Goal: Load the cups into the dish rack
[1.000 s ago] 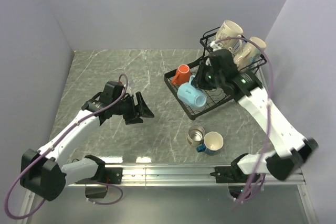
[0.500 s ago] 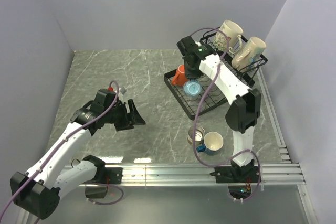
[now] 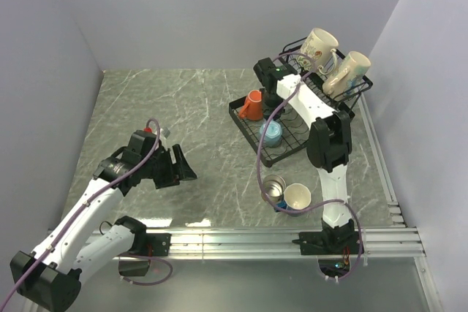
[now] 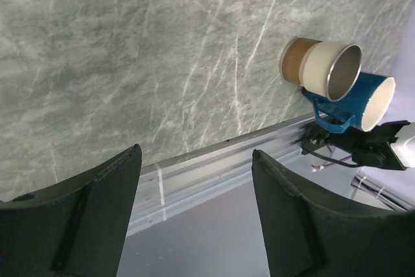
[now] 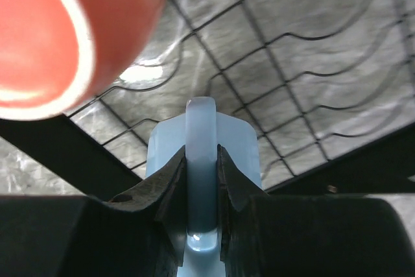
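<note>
The right gripper (image 5: 202, 152) is clamped on the handle of a light blue ceramic mug (image 5: 238, 139), one dark finger pressed to each side of the loop. The handle is on the far side and the mug is upside down, long axis roughly upright. From overhead, the base of the mug (image 3: 271, 134) faces up. It sits over the wide lower tray of the black wire two-tier dish rack (image 3: 235, 111), just beside an orange ceramic mug (image 3: 252, 105) standing on end in the tray's far left corner. Whether the blue mug rests on the wires cannot be told.

The right arm rises upright from its base, then folds up and left over the rack, with the gripper (image 3: 272, 116) pointing down.

In the raised upper basket, two cream ceramic mugs lean side by side, one floral-patterned (image 3: 319, 45) and one plain (image 3: 349, 69).

The left gripper (image 4: 194, 154) is wide open and holds nothing. Its arm stretches low over the grey marble-patterned table (image 3: 183, 100), well left of the rack, with the gripper (image 3: 179, 168) aimed right.

Near the front rail, a small steel cup (image 3: 273, 188) and a dark blue mug with a cream inside (image 3: 297, 199) touch each other, both mouths showing to the overhead camera.
</note>
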{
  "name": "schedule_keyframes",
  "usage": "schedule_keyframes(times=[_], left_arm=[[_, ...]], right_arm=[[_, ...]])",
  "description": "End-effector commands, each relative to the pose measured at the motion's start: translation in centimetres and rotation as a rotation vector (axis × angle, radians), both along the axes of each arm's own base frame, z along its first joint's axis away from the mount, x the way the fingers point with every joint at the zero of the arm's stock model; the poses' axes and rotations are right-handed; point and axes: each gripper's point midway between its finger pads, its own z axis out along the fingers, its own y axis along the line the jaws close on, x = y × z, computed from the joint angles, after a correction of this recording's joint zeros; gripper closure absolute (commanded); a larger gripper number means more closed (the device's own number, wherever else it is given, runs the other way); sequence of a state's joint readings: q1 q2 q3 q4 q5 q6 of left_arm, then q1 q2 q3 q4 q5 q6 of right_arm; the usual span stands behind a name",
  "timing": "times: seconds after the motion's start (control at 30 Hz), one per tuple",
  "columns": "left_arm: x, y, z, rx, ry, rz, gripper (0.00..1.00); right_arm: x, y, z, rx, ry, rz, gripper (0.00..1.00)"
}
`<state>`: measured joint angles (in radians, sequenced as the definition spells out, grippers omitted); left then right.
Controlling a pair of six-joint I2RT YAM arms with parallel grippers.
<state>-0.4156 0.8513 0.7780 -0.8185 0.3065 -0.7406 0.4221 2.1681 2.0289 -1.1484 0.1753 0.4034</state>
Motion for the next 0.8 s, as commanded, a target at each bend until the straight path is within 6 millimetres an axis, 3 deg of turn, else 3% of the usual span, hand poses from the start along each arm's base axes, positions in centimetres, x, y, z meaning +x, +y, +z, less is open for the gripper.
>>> schedule_keyframes(times=[0.0, 0.2, 0.6, 0.67, 0.73, 0.77], left_arm=[[0.1, 0.7, -0.1, 0.037, -0.02, 0.005, 0.26], [-0.1, 1.1, -0.4, 0.053, -0.017, 0.009, 0.26], [0.2, 0.9, -0.2, 0.05, -0.016, 0.003, 0.26], [0.3, 0.9, -0.2, 0.051, -0.016, 0.004, 0.27], [0.3, 0.8, -0.2, 0.05, -0.018, 0.002, 0.27], [0.3, 0.8, -0.4, 0.047, -0.013, 0.003, 0.27]], right_arm=[[0.4, 2.3, 0.8, 0.101, -0.014, 0.011, 1.0], [0.9, 2.7, -0.6, 0.126, 0.009, -0.009, 1.0], [3.1, 3.5, -0.5, 0.276, 0.024, -0.088, 0.99], [2.9, 3.4, -0.8, 0.275, 0.029, -0.094, 0.89], [2.7, 3.1, -0.7, 0.265, 0.019, -0.103, 0.71], [2.7, 2.8, -0.4, 0.258, 0.007, -0.107, 0.53]])
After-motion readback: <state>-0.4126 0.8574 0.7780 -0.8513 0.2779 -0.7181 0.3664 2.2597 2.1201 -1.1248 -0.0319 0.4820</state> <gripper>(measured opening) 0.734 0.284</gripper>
